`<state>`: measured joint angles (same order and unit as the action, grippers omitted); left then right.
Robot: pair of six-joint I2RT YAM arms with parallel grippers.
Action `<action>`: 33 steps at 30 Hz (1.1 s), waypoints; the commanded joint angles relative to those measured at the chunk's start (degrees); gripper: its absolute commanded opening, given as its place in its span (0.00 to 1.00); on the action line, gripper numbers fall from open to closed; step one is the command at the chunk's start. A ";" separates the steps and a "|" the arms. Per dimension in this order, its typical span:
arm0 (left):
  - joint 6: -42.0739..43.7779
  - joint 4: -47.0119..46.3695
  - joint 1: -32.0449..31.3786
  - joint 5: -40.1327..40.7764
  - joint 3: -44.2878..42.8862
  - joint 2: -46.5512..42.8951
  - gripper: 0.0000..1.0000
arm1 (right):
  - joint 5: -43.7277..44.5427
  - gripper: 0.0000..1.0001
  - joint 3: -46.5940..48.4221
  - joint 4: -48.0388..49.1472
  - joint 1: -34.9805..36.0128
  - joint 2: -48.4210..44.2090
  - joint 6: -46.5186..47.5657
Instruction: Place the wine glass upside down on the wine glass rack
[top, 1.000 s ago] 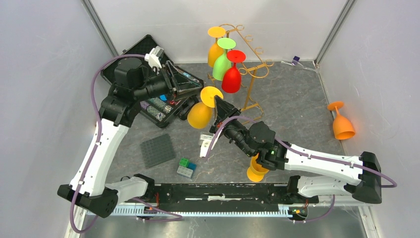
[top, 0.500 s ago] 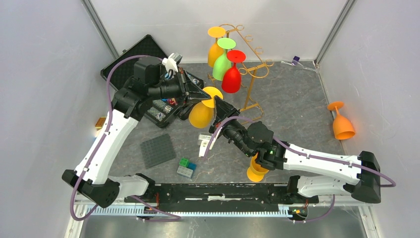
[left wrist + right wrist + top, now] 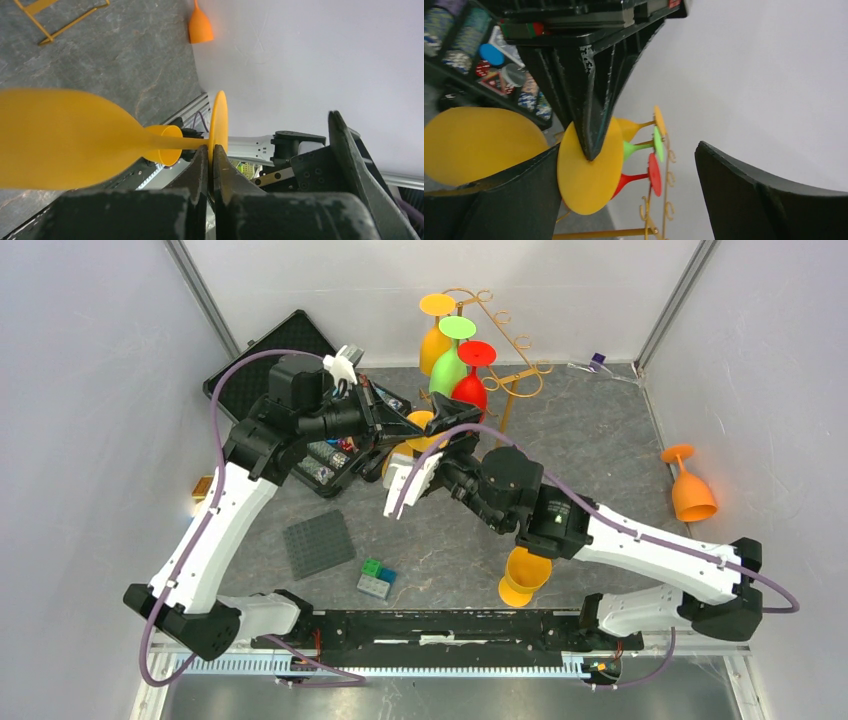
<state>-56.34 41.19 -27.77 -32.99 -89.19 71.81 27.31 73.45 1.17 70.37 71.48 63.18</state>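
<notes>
Two grippers meet mid-handover: the left gripper [image 3: 210, 150] pinches the foot of the wine glass [image 3: 65, 140], while the right gripper [image 3: 629, 150] gapes wide — empty. Next, I judge, the glass goes far-right to a free loop on the wine glass rack [image 3: 510, 390], bowl down.

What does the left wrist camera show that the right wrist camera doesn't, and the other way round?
Left wrist only: an orange glass by the far wall and a yellow-orange glass beyond the stem. Right wrist only: a hung yellow glass, a green glass, a red glass, a black case. Both: the yellow wine glass, pinched at its foot by the shut left gripper, and the rack.
</notes>
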 commanded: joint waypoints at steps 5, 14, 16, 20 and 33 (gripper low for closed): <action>1.99 -1.31 -0.18 1.70 -0.91 0.30 0.02 | -13.32 0.98 19.54 -22.14 -7.20 2.90 -27.12; -7.83 -15.93 -0.36 -1.53 1.15 3.36 0.02 | -31.47 0.98 27.14 -26.18 -24.05 3.41 -44.79; -11.74 -21.79 -0.36 -2.58 2.22 4.44 0.02 | -34.47 0.98 29.51 -27.49 -28.03 4.37 -49.18; -15.83 -26.76 -0.60 -2.65 1.99 7.15 0.02 | -40.76 0.98 31.62 -28.13 -36.47 4.92 -57.25; -17.30 -30.29 -2.71 -1.00 -1.19 15.00 0.02 | -53.86 0.98 24.07 -22.81 -55.51 2.00 -78.83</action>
<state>-73.08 11.07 -29.85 -32.82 -88.29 84.93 -22.70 98.67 -26.96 16.97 75.90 -7.79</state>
